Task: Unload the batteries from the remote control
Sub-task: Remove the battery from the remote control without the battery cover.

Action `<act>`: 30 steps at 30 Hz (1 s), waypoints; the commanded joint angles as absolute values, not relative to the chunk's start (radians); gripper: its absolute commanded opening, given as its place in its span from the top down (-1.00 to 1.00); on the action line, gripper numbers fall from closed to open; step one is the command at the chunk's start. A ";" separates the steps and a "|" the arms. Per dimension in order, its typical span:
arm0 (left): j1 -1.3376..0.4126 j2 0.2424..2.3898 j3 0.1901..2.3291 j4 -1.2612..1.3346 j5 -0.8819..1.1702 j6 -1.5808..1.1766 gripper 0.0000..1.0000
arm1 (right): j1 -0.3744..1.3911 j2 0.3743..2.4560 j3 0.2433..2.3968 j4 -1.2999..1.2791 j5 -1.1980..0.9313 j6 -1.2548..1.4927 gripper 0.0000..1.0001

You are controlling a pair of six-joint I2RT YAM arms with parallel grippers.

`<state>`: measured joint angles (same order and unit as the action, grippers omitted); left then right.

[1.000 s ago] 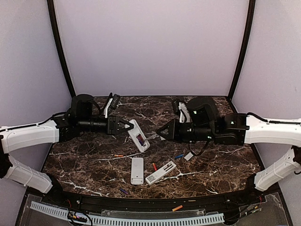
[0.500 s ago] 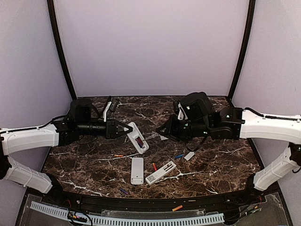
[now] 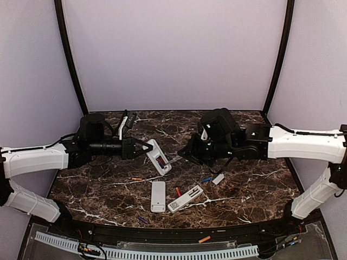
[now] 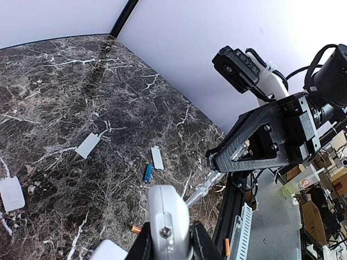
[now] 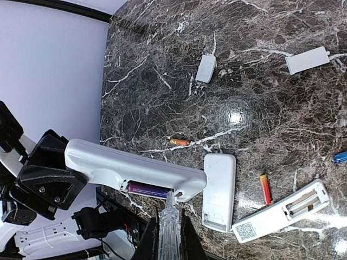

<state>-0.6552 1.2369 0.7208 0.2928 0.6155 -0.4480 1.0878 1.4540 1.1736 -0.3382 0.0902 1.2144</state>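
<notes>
My left gripper (image 3: pixel 145 147) is shut on one end of a white remote (image 3: pixel 158 157) and holds it tilted above the table. It also shows in the left wrist view (image 4: pixel 168 222). Its compartment is open, with a purple battery (image 5: pixel 147 189) inside. My right gripper (image 3: pixel 185 154) is shut on a clear pointed tool (image 5: pixel 171 225). The tool's tip touches the right end of the purple battery. Loose batteries lie on the table: orange (image 3: pixel 136 179), red (image 3: pixel 178 192), blue (image 3: pixel 206 179) and purple (image 3: pixel 142 220).
A face-down white remote (image 3: pixel 158 196) and an open remote with an empty compartment (image 3: pixel 185 198) lie at the front middle. A small white cover (image 3: pixel 218 179) lies right of them. An orange battery (image 3: pixel 204 239) lies on the front rail.
My right arm has moved left and kept the tool's tip at the remote's compartment. My left gripper has lowered the remote slightly.
</notes>
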 commanded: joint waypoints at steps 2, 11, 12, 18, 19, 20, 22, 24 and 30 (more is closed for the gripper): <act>-0.660 1.236 0.706 0.379 0.676 -0.455 1.00 | 1.058 1.468 1.146 -0.176 0.025 1.268 1.00; -0.661 1.263 0.710 0.381 0.684 -0.444 1.00 | 1.038 1.470 1.150 -0.117 -0.070 1.277 1.00; -0.661 1.264 0.711 0.379 0.684 -0.444 1.00 | 1.038 1.472 1.151 -0.111 -0.077 1.277 1.00; -0.662 1.270 0.713 0.380 0.686 -0.443 1.00 | 1.036 1.497 1.177 -0.083 -0.133 1.259 1.00; -0.663 1.271 0.713 0.381 0.686 -0.443 1.00 | 1.036 1.501 1.180 -0.078 -0.144 1.255 1.00; -0.663 1.271 0.713 0.383 0.685 -0.443 1.00 | 1.036 1.505 1.182 -0.073 -0.154 1.252 1.00; -0.663 1.276 0.713 0.385 0.683 -0.445 1.00 | 1.036 1.511 1.184 -0.058 -0.175 1.245 1.00; -0.662 1.282 0.714 0.386 0.675 -0.444 1.00 | 1.036 1.513 1.187 -0.053 -0.188 1.239 1.00; -0.662 1.304 0.717 0.389 0.634 -0.440 1.00 | 1.034 1.505 1.181 -0.092 -0.165 1.227 1.00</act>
